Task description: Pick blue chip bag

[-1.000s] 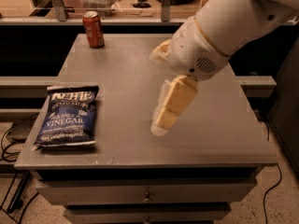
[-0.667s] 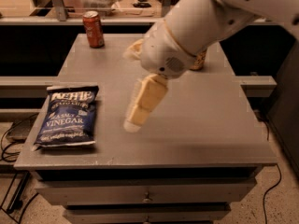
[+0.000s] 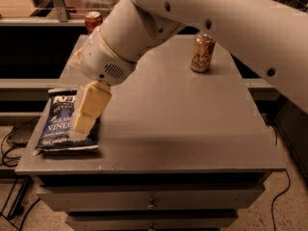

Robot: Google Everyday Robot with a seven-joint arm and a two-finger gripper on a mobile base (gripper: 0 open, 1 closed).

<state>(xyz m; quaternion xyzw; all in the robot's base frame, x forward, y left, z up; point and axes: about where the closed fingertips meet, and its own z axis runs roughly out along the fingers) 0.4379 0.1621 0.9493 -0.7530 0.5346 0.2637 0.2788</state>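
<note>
The blue chip bag [image 3: 55, 125] is lying flat at the front left corner of the grey table [image 3: 168, 119], its left edge sitting close to the table's left edge and its white lettering facing up. The gripper [image 3: 78, 131] is hanging directly over the bag, a cream-coloured block tilting down and to the left from the round white wrist, and its tip is covering the right part of the bag's face. The gripper is open, but from this side-on angle I cannot tell whether its tip is touching the bag or hovering above it. The thick white arm [image 3: 144, 28] is reaching in from the upper right and crossing over the back of the table. A gold soda can [image 3: 202, 53] is standing upright near the back right of the table, well apart from the bag. A red soda can [image 3: 93, 19] is standing at the back left, and the arm is partly hiding it. A drawer [image 3: 152, 205] with a small knob is showing below the table top, and dark cables [image 3: 9, 146] are trailing on the floor to the left.
</note>
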